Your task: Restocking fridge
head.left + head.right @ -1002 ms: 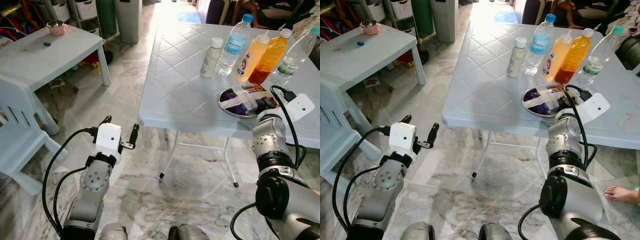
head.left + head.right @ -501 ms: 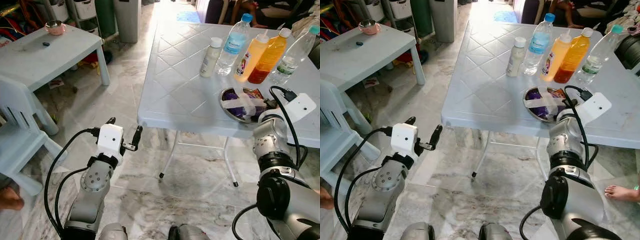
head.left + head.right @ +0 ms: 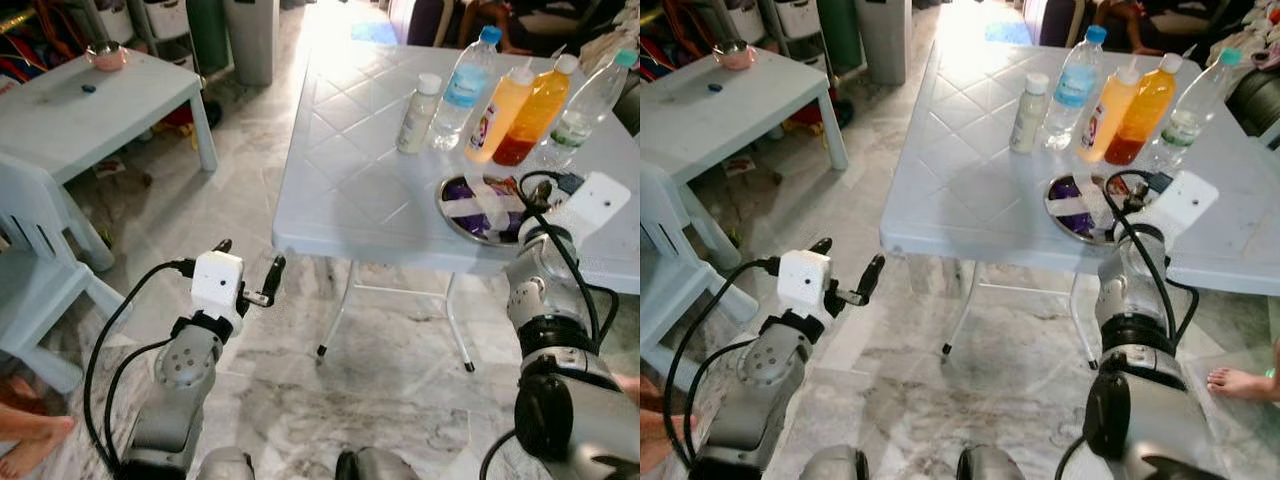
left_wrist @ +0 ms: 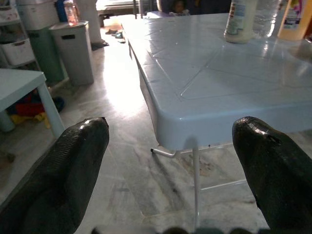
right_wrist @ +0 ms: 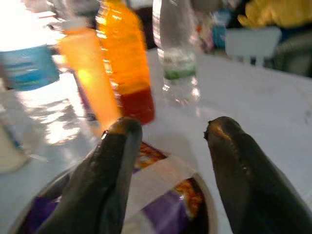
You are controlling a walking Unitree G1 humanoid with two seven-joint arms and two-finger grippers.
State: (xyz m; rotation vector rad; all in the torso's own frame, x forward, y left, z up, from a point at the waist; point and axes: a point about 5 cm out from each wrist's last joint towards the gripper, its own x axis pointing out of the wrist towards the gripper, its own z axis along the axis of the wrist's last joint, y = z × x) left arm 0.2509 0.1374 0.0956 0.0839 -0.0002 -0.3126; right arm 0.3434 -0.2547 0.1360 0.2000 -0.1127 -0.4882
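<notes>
Head cam: white tabletop (image 3: 350, 170) upper right of frame. Around its middle, a row of bottles: small white bottle (image 3: 417, 100), water bottle (image 3: 461, 75), two orange bottles (image 3: 520, 97), clear bottle (image 3: 584, 95). Metal bowl (image 3: 455, 207) w/ packets sits right of centre. Right gripper (image 5: 168, 161) just above bowl, fingers apart, nothing held. Left gripper (image 3: 247, 275) lower left, over floor (image 3: 250, 150), fingers spread, empty.

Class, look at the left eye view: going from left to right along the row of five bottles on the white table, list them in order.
Small white bottle → blue-capped water bottle → pale orange squeeze bottle → dark orange bottle → clear bottle with green label.
</notes>
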